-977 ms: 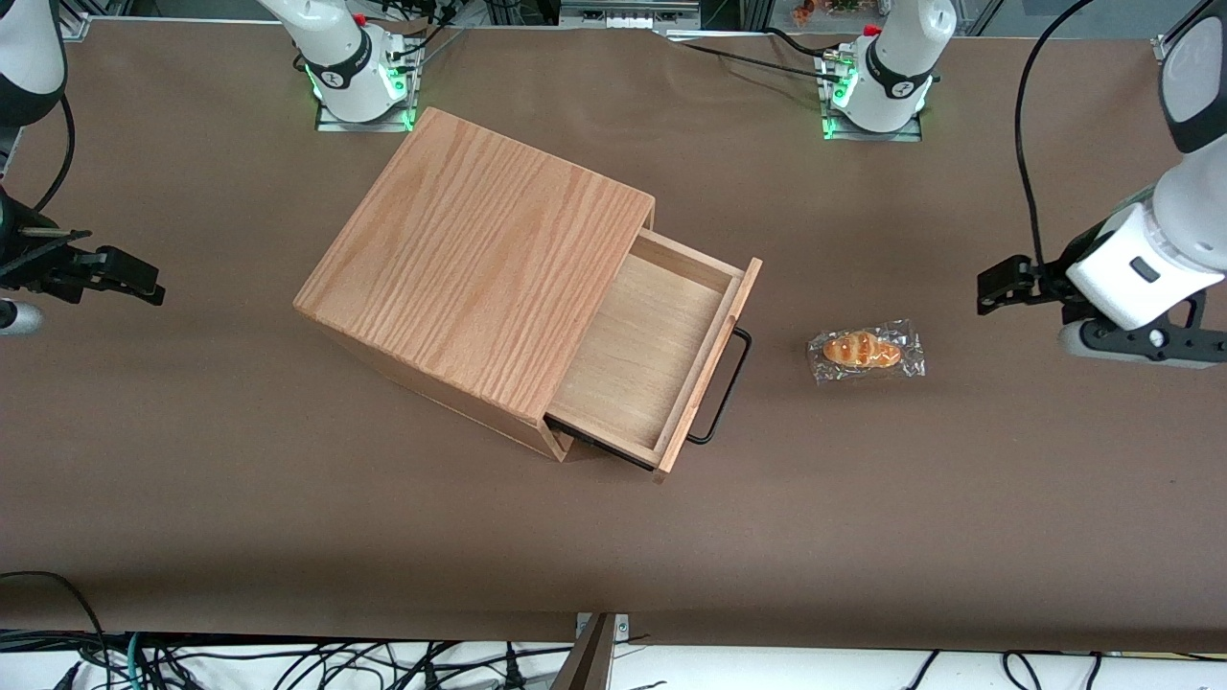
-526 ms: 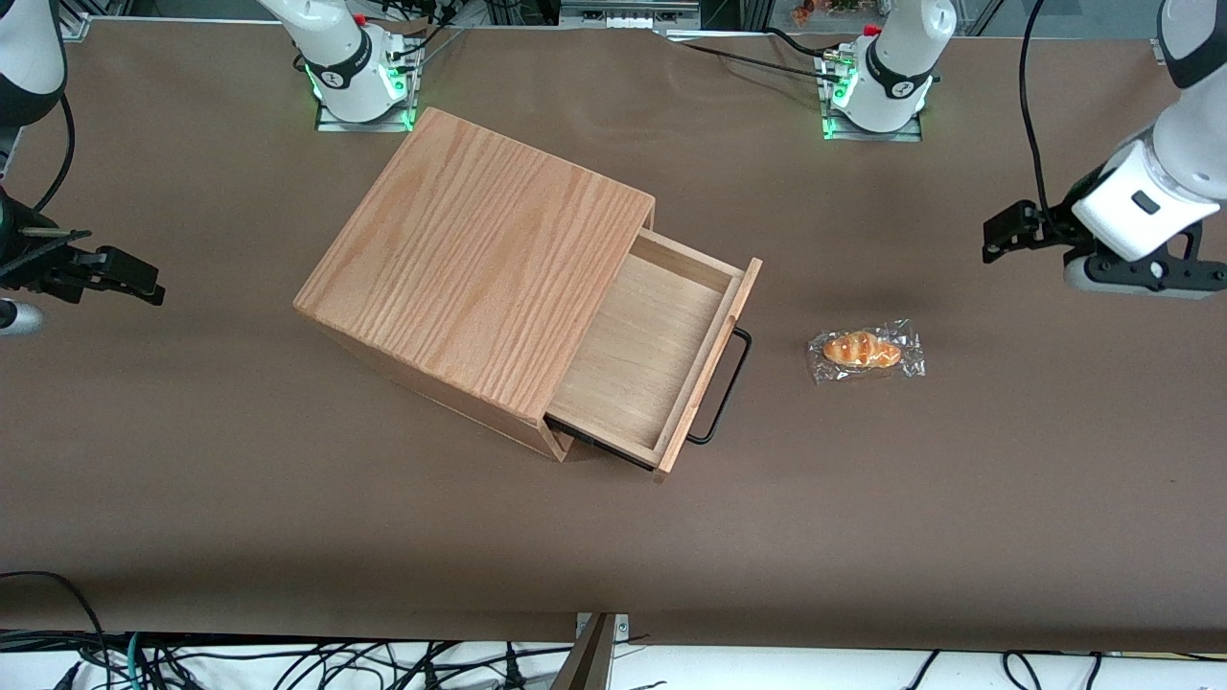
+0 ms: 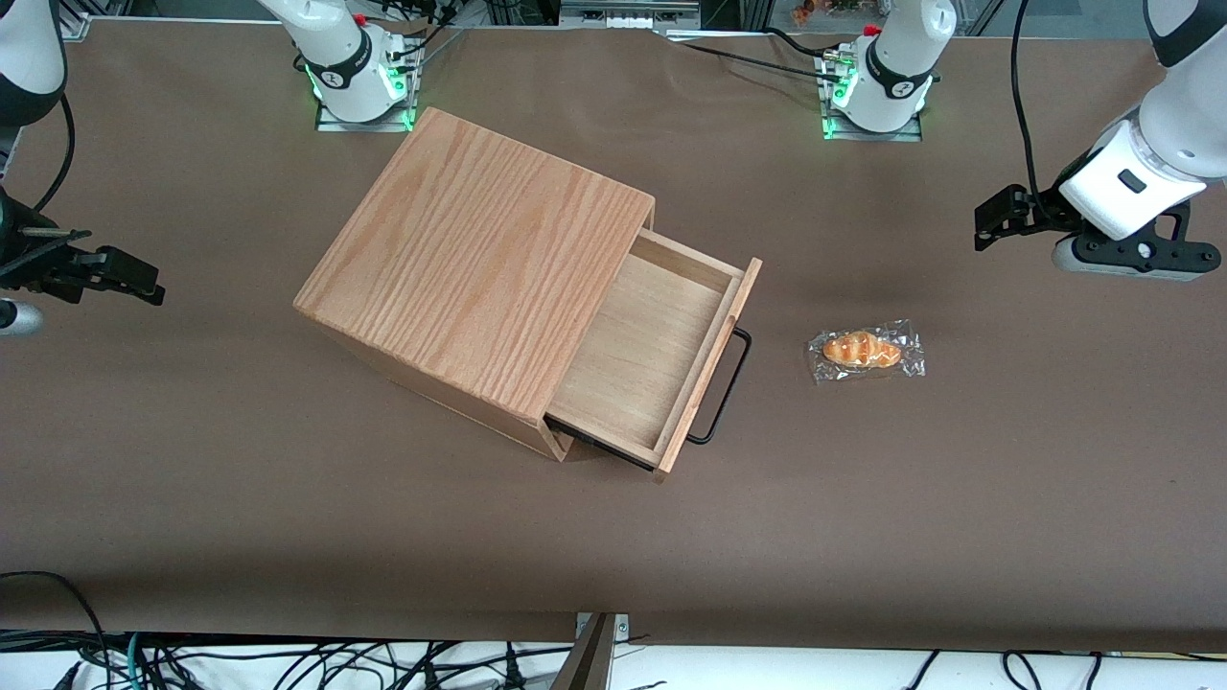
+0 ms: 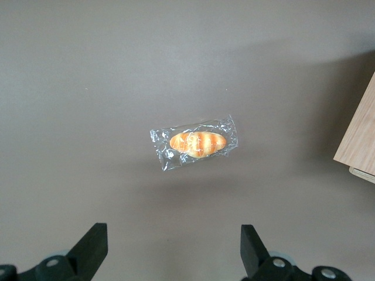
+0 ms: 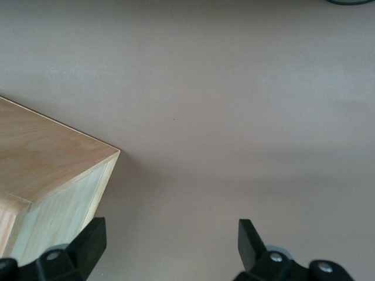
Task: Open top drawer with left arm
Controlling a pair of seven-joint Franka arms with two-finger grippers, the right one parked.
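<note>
The top drawer [image 3: 654,356] sticks out of the wooden cabinet [image 3: 474,266] in the middle of the table [image 3: 192,460], and the left arm's gripper [image 3: 987,222] hangs well apart from it, fingers [image 4: 91,249] spread wide, above a wrapped bread roll [image 3: 865,351].

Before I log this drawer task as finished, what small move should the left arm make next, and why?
Probably just hold the gripper clear. The top drawer already stands pulled out, its floor bare, and the jaws are open and empty above the wrapped bread roll.
</note>
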